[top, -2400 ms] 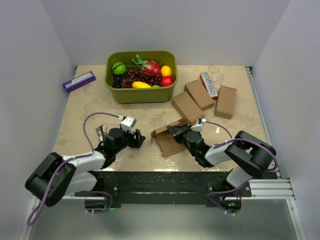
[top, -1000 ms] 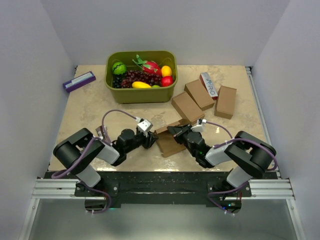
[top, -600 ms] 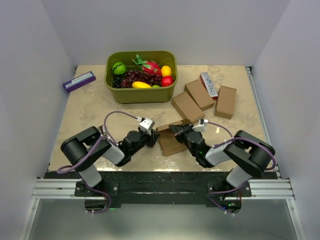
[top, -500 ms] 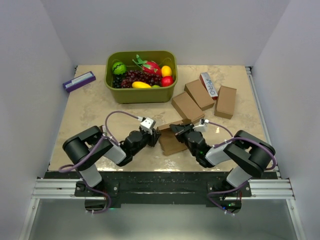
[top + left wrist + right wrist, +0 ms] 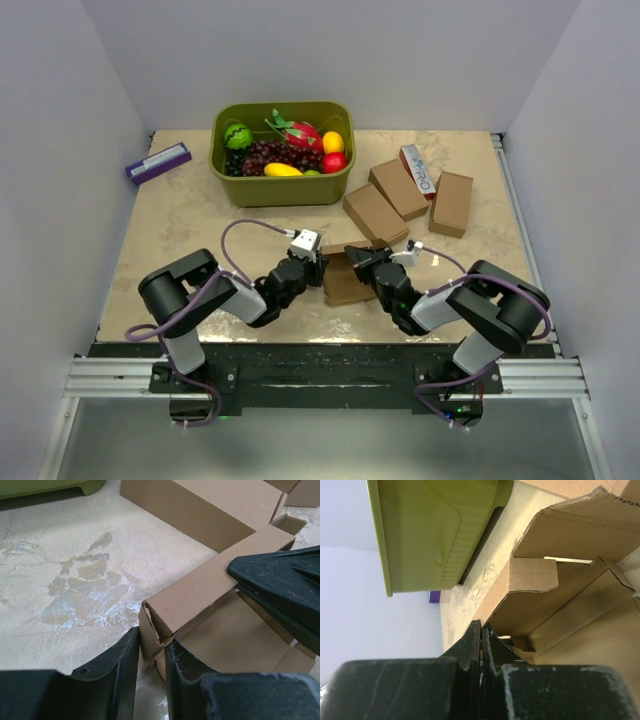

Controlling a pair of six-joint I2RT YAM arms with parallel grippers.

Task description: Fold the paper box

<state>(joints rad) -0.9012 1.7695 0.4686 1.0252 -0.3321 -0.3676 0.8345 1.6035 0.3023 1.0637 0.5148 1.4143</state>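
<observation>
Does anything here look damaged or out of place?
Yes. The plain brown cardboard box has a crumpled, slightly torn lower corner, right where the left gripper pinches its end wall. The crease there looks split rather than cleanly folded. Nothing else stands out.

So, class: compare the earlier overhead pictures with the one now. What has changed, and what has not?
The left gripper swung right across the table to the paper box and closed on its left end wall. The right gripper stayed clamped on the box's far edge. The green fruit basket and the other cartons did not move.
</observation>
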